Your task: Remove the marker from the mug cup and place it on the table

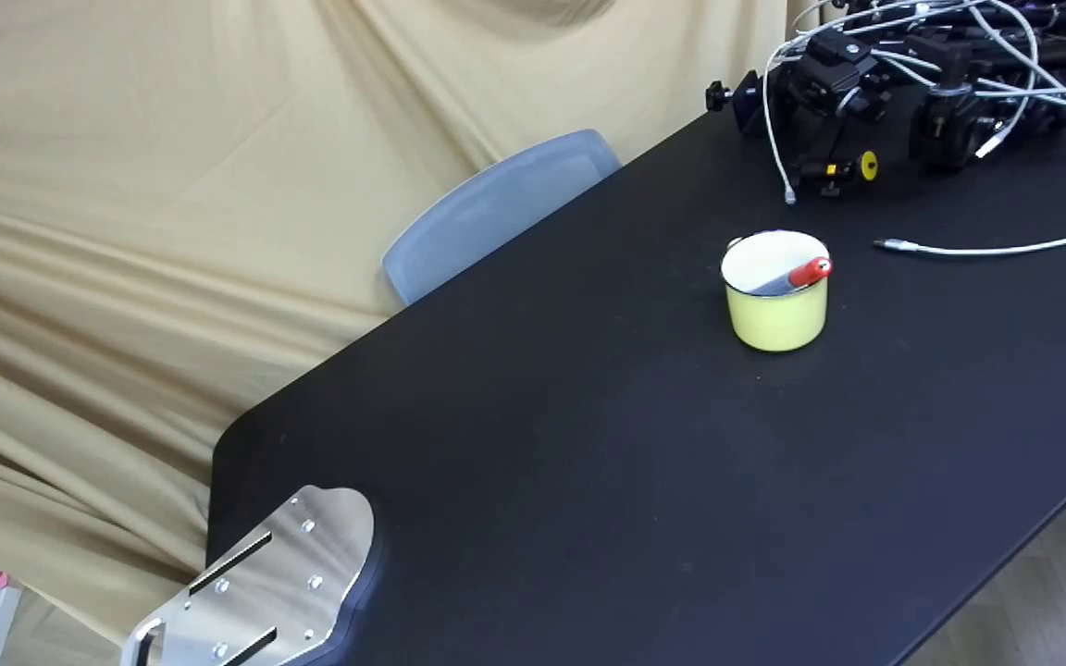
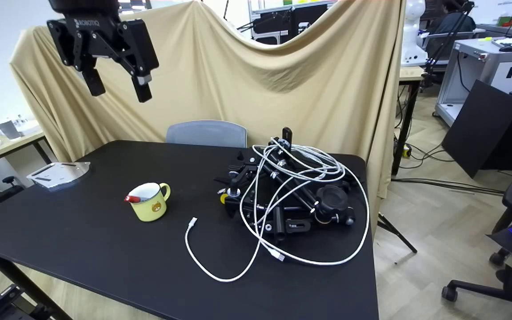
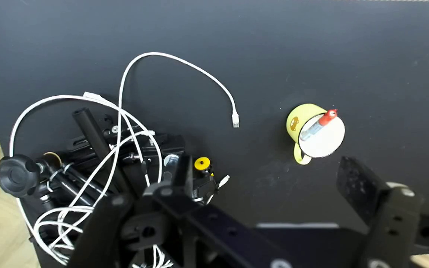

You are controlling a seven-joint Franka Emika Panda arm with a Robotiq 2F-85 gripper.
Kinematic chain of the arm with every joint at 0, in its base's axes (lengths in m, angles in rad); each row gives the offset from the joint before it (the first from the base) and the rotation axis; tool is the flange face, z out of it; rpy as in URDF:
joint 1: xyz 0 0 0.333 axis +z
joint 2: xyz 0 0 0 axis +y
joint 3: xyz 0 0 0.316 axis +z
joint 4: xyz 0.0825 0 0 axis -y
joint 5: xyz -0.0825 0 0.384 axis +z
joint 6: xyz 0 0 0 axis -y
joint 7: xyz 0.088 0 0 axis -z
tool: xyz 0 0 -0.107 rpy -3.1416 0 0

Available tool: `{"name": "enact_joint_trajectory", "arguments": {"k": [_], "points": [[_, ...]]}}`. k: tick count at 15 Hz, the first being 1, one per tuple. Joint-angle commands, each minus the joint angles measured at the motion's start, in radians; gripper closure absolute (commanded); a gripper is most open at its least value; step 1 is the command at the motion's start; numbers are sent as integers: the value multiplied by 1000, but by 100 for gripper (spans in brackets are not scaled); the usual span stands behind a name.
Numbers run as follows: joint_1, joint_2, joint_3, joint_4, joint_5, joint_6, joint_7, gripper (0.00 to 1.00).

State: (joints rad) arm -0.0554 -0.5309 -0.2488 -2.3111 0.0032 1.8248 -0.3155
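Wrist view shows the jaws spread wide, pointing down above the black table [image 3: 311, 44], well apart from the yellow bear-print mug [image 3: 301, 114] inside which the red marker [image 3: 323, 121] leans.

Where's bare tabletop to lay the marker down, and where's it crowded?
Big bare patch on the table between the mug cup and the slotted metal plate. Also bare: from the mug cup to the near table edge in an exterior view. Crowded: the black stand gear, white cables looped over it; a cable plug lies between it and the mug cup.
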Motion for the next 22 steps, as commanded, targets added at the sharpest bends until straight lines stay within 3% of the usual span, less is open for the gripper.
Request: {"name": "enact_joint_trajectory", "arguments": {"k": [1,4,15,22], "points": [[-15,3,12,3,7,-3,-7,0],[-10,9,23,-5,6,18,-1,0],[121,127,235,-210,22,360,44,0],[171,225,351,-306,-13,552,179,0]]}}
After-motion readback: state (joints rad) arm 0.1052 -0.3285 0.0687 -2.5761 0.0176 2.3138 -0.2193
